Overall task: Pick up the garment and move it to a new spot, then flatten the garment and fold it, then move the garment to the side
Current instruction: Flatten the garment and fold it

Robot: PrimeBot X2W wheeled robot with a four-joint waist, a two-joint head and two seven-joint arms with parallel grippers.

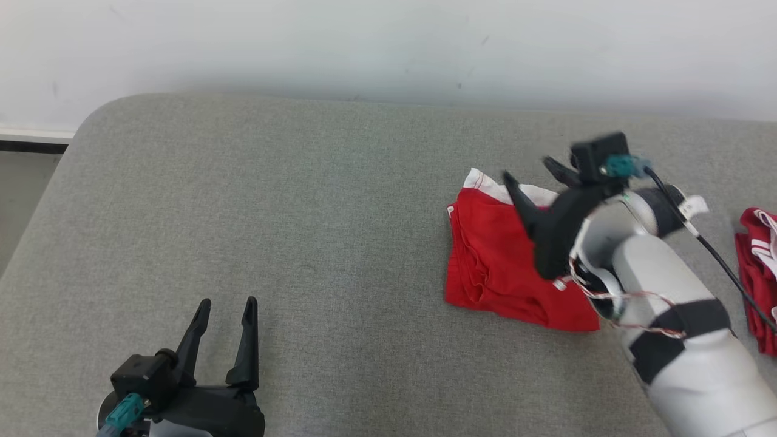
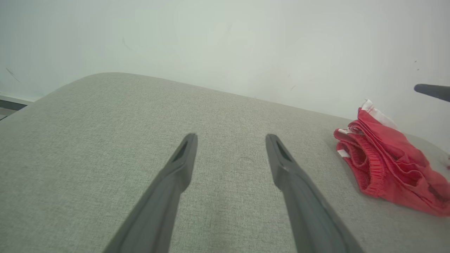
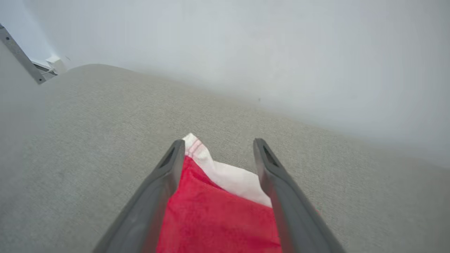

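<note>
The garment (image 1: 491, 267) is a red pair of shorts with a white edge, lying folded on the grey padded table (image 1: 303, 212) right of centre. My right gripper (image 1: 528, 170) hangs just over its far white edge, jaws open, nothing held. In the right wrist view the red cloth (image 3: 218, 218) lies below and between the spread fingers of that gripper (image 3: 218, 142). My left gripper (image 1: 227, 301) rests open near the front left, well away from the cloth. From the left wrist the garment (image 2: 390, 158) shows at the right, beyond the open left gripper (image 2: 231, 136).
A second red and white garment (image 1: 759, 273) lies at the table's right edge, behind my right forearm. A white wall (image 1: 388, 48) stands close behind the table. The table's rounded left corner (image 1: 91, 121) drops off to the floor.
</note>
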